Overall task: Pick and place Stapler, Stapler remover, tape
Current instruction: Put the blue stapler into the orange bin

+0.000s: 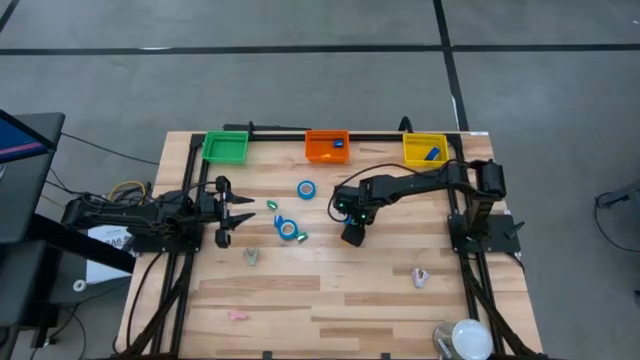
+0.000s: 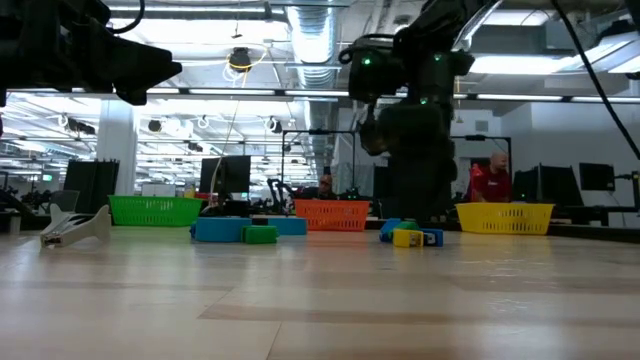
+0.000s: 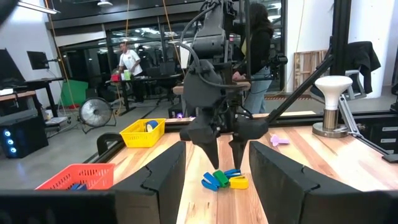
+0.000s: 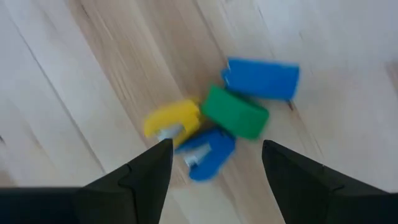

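Four small coloured pieces lie bunched under the right gripper [image 4: 214, 162]: a blue stapler [image 4: 261, 78] lying on its side, a green one [image 4: 236, 112] touching it, a yellow one [image 4: 173, 119] with its metal end toward the fingers, and a second blue one [image 4: 208, 152] likewise. Their long axes run crosswise to one another, so the bunch has no common heading. That gripper hangs just above them, fingers [image 4: 140, 174] apart and empty, straddling the yellow and lower blue pieces. Beyond the bunch, away from the right arm, lie two blue tape rolls [image 1: 306, 189] [image 1: 286, 227] flat on the table [image 1: 330, 300]. The left gripper [image 1: 243, 211] waits farther off, fingers apart, pointing at the pile. Green [image 1: 226, 147], orange [image 1: 327, 146] and yellow [image 1: 425, 150] bins line the far edge.
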Controlling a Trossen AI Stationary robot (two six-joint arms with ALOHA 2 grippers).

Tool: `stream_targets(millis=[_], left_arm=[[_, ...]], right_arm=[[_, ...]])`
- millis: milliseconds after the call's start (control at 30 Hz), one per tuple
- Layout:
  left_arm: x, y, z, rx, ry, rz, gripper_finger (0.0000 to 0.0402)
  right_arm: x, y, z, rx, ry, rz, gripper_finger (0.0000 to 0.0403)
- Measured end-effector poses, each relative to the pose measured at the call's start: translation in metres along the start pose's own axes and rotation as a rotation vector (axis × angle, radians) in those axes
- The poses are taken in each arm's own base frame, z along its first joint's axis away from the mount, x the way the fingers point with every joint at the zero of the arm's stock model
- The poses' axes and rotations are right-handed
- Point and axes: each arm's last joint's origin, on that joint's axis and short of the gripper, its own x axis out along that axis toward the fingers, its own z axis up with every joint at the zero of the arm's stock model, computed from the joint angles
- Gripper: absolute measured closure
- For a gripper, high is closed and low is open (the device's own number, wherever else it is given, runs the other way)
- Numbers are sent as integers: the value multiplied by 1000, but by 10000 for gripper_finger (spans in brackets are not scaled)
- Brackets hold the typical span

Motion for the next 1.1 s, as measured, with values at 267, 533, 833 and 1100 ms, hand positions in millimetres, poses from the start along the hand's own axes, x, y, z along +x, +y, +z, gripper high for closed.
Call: stream_targets(millis=[267, 533, 833, 1100], left_arm=[[0, 0, 0, 0, 0, 0, 234], [0, 0, 0, 0, 0, 0, 234], [0, 0, 1, -1, -9, 1, 234], [0, 0, 1, -2, -15, 1, 234]], right_arm=[[21, -4, 0, 32, 61, -30, 163], [24, -5, 1, 32, 73, -35, 163], [25, -5, 0, 30, 82, -39, 185], [26, -6, -1, 25, 85, -46, 265]])
